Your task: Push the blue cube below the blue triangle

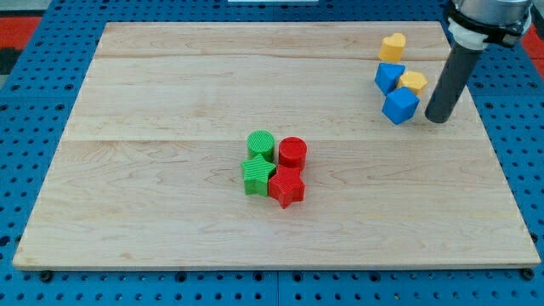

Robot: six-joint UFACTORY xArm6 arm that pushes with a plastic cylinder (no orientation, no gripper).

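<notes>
The blue cube [399, 106] lies at the view's upper right on the wooden board [170, 204]. The blue triangle [388, 77] sits just above and slightly left of it, touching it. My tip [435, 118] stands just to the right of the blue cube, close to its right face. The dark rod rises from there to the view's top right.
A yellow block [413, 82] sits between the blue triangle and the rod, above the cube. Another yellow block [392, 46] is higher up. Near the middle are a green cylinder [260, 144], a green star [257, 175], a red cylinder [292, 152] and a red star [287, 187].
</notes>
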